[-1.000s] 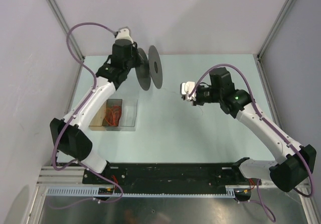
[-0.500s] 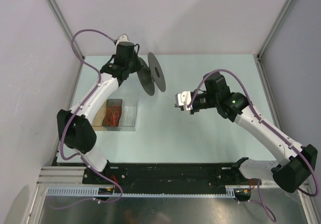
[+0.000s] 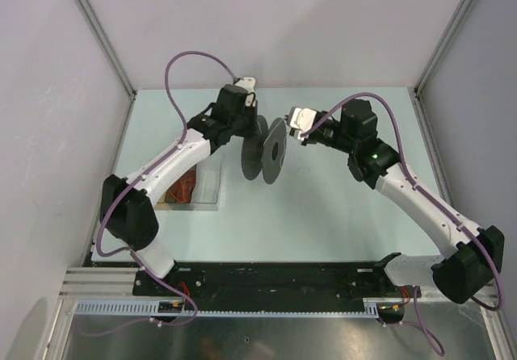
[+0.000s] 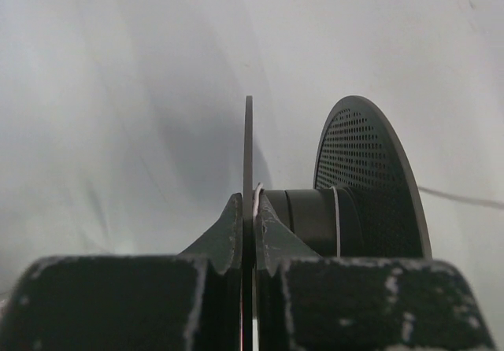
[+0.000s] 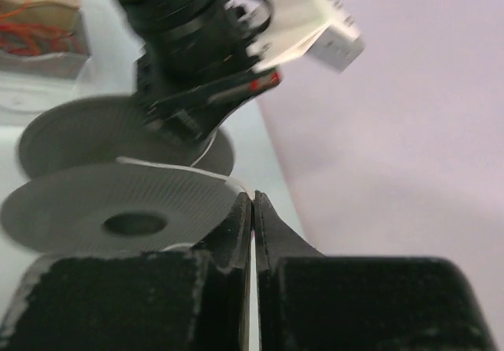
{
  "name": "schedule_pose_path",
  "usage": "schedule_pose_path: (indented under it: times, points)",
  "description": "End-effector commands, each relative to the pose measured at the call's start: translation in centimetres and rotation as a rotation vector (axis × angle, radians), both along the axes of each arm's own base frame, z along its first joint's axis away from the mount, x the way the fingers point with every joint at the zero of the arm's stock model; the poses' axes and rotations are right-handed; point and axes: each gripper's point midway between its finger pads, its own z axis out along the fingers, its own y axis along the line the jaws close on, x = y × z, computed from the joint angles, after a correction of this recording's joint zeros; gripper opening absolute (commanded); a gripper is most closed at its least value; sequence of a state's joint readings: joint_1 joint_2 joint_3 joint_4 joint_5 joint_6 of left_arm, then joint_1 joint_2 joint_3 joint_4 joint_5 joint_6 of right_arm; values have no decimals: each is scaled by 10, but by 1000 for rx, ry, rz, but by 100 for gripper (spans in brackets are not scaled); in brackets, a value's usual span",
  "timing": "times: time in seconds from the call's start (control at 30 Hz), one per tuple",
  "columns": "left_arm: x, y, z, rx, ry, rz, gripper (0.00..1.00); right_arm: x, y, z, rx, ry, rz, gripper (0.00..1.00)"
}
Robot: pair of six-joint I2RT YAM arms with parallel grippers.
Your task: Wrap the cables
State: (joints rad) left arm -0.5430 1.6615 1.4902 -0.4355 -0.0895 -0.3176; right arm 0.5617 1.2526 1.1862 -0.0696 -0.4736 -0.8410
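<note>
My left gripper (image 4: 249,209) is shut on the thin near flange of the black spool (image 4: 315,217), holding it on edge above the table. The spool's perforated far flange (image 4: 370,178) stands to the right. A strand of the white cable (image 4: 257,197) lies against the gripped flange, and another stretch (image 4: 465,200) trails off right. From above, the spool (image 3: 273,160) hangs between both arms. My right gripper (image 5: 252,201) is shut on the white cable (image 5: 173,168), which runs over the spool's rim (image 5: 118,209). The right gripper (image 3: 291,126) sits just right of the spool.
A clear box (image 3: 194,184) with orange bands inside stands on the table at the left, under the left forearm; it also shows in the right wrist view as the box (image 5: 39,20). Purple hoses loop along both arms. Walls close the table's back and sides.
The left arm has swung the spool from the back left toward the table's middle. The right gripper has moved up and back, close beside the spool. Both grippers stayed shut.
</note>
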Motion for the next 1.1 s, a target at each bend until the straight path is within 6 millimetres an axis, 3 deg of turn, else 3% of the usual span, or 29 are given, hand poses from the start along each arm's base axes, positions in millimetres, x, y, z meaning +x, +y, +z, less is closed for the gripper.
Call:
schedule_pose_path:
  times: [0.0,0.1,0.23,0.37,0.5,0.6,0.7,0.9,1.07]
  points:
    - [-20,-25,43,-23,-133,-200,0,29,-6,76,193,-176,-121,0]
    - [-32,-32,52,-44,-168,-297,0,50,-19,73,194,-173,-178,0]
    - [-49,-33,75,-147,-217,-462,0,84,-58,56,165,-135,-264,0]
    - [-68,-35,116,-200,-327,-639,0,106,-94,21,130,-25,-296,0]
    - [-82,-38,164,-265,-423,-730,0,114,-110,-25,104,143,-269,0]
    - [-79,-35,200,-338,-463,-721,0,111,-116,-60,104,300,-238,1]
    - [-73,-30,234,-407,-503,-693,0,101,-115,-80,125,423,-192,1]
    - [-63,-24,288,-496,-575,-650,0,79,-99,-82,188,551,-77,12]
    - [-54,-15,315,-543,-622,-577,0,70,-95,-85,215,625,-66,31]
